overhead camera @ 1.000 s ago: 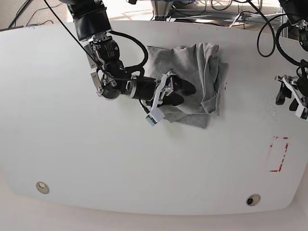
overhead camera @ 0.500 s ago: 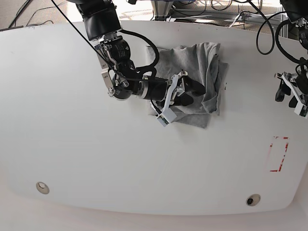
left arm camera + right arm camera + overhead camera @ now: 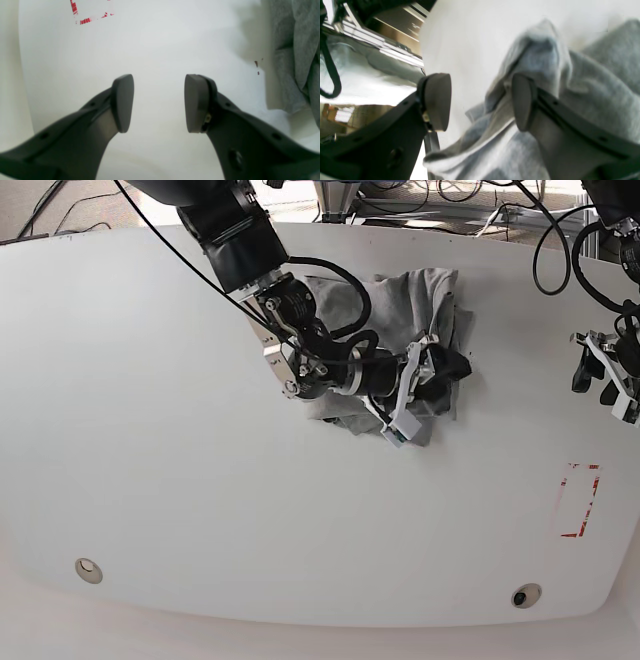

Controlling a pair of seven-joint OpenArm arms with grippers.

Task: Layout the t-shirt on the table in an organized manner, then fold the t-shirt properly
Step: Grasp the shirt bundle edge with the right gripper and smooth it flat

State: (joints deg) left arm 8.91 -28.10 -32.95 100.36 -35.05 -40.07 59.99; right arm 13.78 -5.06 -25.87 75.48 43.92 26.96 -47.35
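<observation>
Base view, from left to right: a small round grommet (image 3: 88,569) sits near the front edge of the white table (image 3: 150,410). Further along, the right arm reaches across from the top toward the middle, its gripper (image 3: 440,376) held over the heather-grey t-shirt (image 3: 425,300), which is bunched in a rumpled, roughly folded heap on the far central part of the tabletop. A second grommet (image 3: 525,594) shows near the front edge to the right, and beyond it a red dashed rectangle mark (image 3: 578,500). At the far right edge the left gripper (image 3: 600,380) hangs well apart from the cloth.

Right wrist view: the right gripper (image 3: 481,102) has its jaws spread apart; one fingertip (image 3: 521,102) is held above a raised fold of the t-shirt (image 3: 595,82), the other stands over bare table (image 3: 470,37). No fabric is pinched between them.

Left wrist view: the left gripper (image 3: 158,102) has its jaws parted with only white table (image 3: 160,45) between them. The red mark (image 3: 85,17) lies at upper left, a few dark specks (image 3: 256,64) further right, and the t-shirt's edge (image 3: 292,55) at the far right.
</observation>
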